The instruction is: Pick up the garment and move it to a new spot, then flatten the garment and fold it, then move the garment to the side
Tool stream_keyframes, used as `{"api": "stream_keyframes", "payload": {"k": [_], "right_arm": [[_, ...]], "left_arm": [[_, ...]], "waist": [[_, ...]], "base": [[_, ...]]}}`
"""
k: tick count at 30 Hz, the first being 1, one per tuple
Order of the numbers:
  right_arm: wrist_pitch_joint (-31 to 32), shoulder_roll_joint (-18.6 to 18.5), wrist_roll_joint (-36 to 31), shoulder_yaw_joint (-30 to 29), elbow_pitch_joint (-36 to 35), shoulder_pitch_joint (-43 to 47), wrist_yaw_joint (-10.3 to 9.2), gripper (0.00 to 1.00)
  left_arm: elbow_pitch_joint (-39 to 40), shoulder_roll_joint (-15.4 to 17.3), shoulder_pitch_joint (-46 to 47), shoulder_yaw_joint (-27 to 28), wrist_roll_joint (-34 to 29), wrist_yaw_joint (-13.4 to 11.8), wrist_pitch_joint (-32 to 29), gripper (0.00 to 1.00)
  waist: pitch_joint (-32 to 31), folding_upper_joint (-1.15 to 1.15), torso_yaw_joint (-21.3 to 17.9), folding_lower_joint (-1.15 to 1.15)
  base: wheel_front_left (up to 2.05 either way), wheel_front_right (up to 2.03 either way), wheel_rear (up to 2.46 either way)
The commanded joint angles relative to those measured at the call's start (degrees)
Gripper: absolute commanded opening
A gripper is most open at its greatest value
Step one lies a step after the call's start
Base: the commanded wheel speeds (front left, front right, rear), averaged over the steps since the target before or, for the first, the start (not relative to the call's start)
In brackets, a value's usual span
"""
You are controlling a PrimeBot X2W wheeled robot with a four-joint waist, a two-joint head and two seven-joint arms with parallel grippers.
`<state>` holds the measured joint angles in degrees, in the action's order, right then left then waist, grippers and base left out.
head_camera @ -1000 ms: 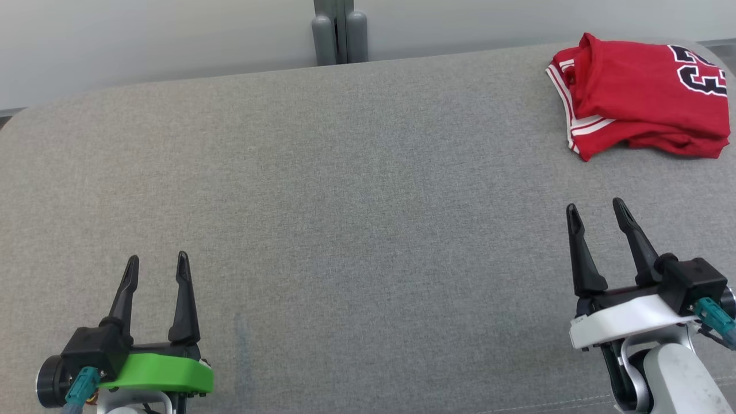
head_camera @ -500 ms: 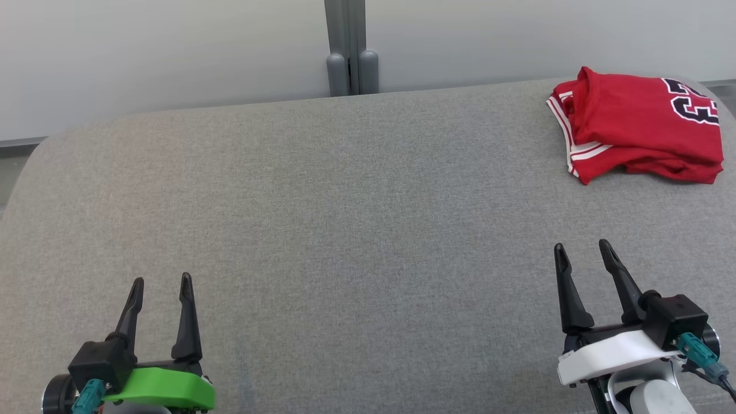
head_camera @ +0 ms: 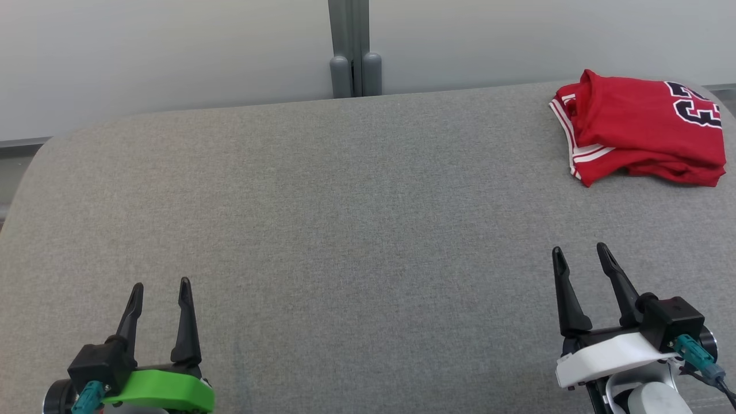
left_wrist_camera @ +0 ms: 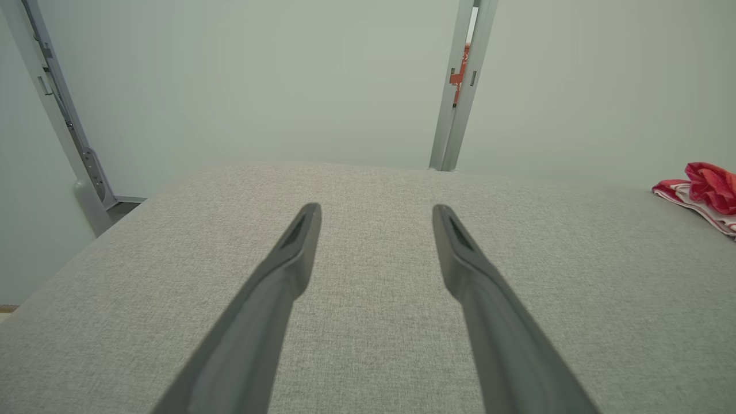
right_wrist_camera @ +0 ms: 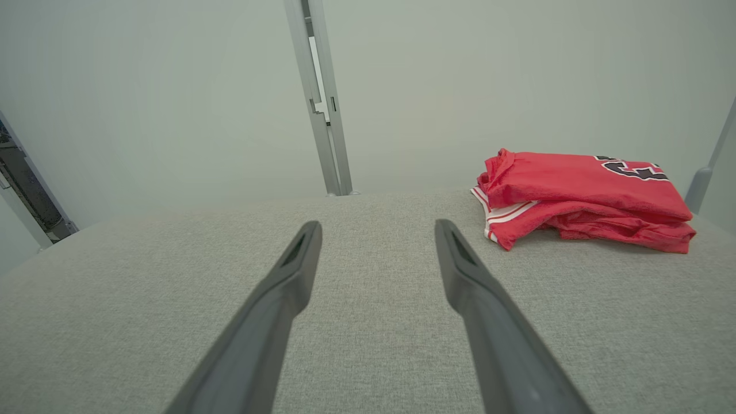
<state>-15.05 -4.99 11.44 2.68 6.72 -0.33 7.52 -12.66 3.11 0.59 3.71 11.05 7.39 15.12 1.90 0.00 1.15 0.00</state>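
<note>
- Both grippers hovered above the near edge of the grey upholstered surface (head_camera: pixel 345 201), fingers pointing away from the robot. The left gripper (head_camera: pixel 160 283) had its jaws apart and held nothing, and the right gripper (head_camera: pixel 579 248) was the same. Each wrist view showed bare fabric between the spread fingers (left_wrist_camera: pixel 299 253).
- A red jersey (head_camera: pixel 638 126) lay at the far right corner of the surface, well apart from both grippers. It was folded into a compact stack with white-striped trim at its left edge and a dark number on top. The right wrist view had the jersey ahead and to the right of the right gripper's fingers.
- Step in hand, as a judgement: the jersey already looked folded and set to the side, so the last step seemed done and the arms looked parked.
- Next move, as a judgement: little seemed left beyond keeping both arms clear of the stack. Had a tidier fold been wanted, the right arm would have had to reach forward and right to the striped near edge and close low on the cloth, so as not to drag the layers apart.
- Against a second earlier, the whole head view had slid downward — the grey post (head_camera: pixel 355 52), the jersey and both grippers all sat lower, so the camera had moved. Beyond that, the right gripper seemed to have drawn back a little from the jersey. Both finger gaps looked unchanged, and so did the jersey's shape.
</note>
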Motion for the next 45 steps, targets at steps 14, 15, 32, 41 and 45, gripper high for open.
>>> {"api": "stream_keyframes", "payload": {"k": [14,15,32,41,45], "right_arm": [[2.04,0.24,9.52,-0.34,1.91,-0.09,0.00,0.00],[2.25,0.21,10.48,-0.41,1.99,-0.19,0.00,0.00],[5.98,0.01,27.10,-1.62,3.16,-1.64,-0.01,0.00],[7.80,0.01,34.63,-2.29,3.68,-2.26,-0.01,0.00],[8.54,0.02,37.70,-2.58,3.90,-2.46,-0.01,0.00]], "left_arm": [[-2.06,-0.32,0.65,0.43,9.03,0.01,-2.69,0.00],[-2.02,-0.31,0.70,0.45,9.97,0.01,-2.92,0.00],[-1.64,-0.27,1.87,0.89,26.12,0.04,-7.02,0.00],[-1.56,-0.24,2.46,1.14,33.56,0.05,-8.99,0.00],[-1.53,-0.23,2.72,1.25,36.56,0.06,-9.79,0.00]], "waist": [[-0.07,0.00,0.00,0.00],[-0.08,0.00,-0.01,0.00],[-0.32,0.00,-0.18,0.00],[-0.45,0.00,-0.27,0.00],[-0.50,0.00,-0.31,0.00]], "base": [[0.00,0.00,0.00],[0.00,0.00,0.00],[0.00,0.00,0.00],[0.00,0.00,0.00],[0.00,0.00,0.00]]}}
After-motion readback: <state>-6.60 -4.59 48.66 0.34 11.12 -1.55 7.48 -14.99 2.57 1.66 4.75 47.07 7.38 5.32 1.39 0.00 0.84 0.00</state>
